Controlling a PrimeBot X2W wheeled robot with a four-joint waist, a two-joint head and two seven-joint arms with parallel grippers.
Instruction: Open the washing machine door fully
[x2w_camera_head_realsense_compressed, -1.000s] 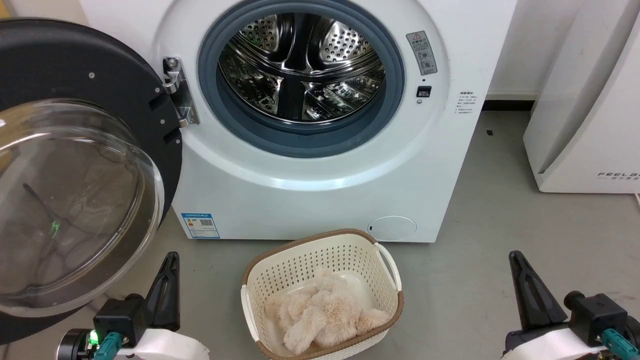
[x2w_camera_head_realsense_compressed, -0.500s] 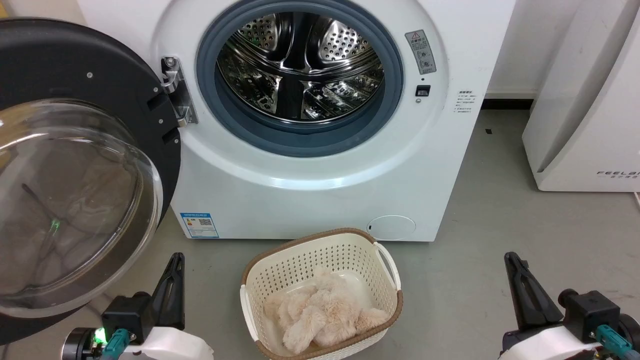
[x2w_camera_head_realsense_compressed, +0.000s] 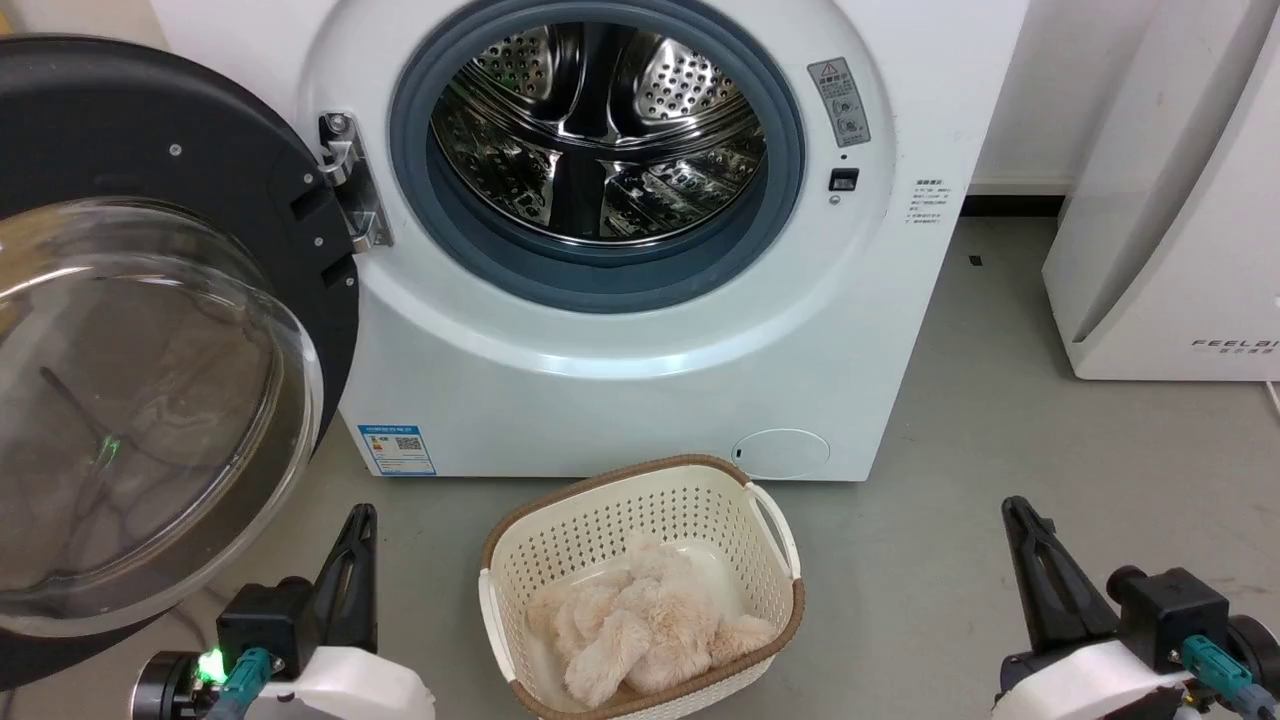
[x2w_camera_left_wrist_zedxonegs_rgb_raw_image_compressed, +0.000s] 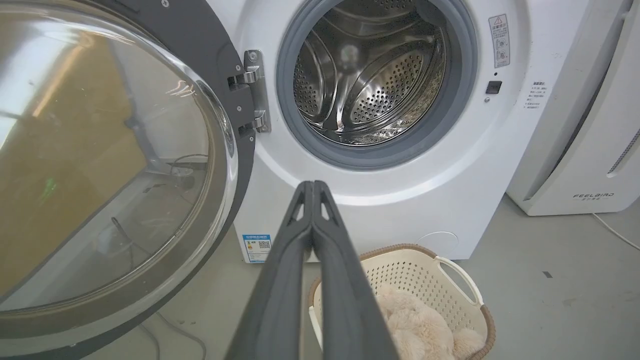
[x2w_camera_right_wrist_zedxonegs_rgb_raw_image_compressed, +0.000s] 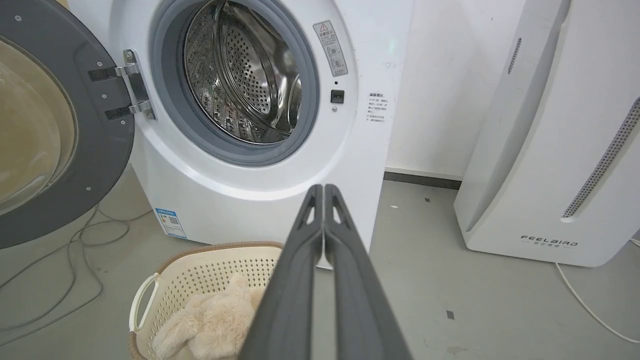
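The washing machine door (x2w_camera_head_realsense_compressed: 150, 130) stays swung wide; the clenched, empty left gripper (x2w_camera_head_realsense_compressed: 362, 518) and right gripper (x2w_camera_head_realsense_compressed: 1014, 508) have edged inward.

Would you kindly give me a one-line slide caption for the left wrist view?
Shut left gripper facing the washing machine, door wide open, basket of fluffy fabric below.

Head view looks down on the washing machine (x2w_camera_head_realsense_compressed: 620, 390); both wrist views face it from lower, sharing drum (x2w_camera_left_wrist_zedxonegs_rgb_raw_image_compressed: 370, 85) and laundry basket (x2w_camera_right_wrist_zedxonegs_rgb_raw_image_compressed: 200, 272).
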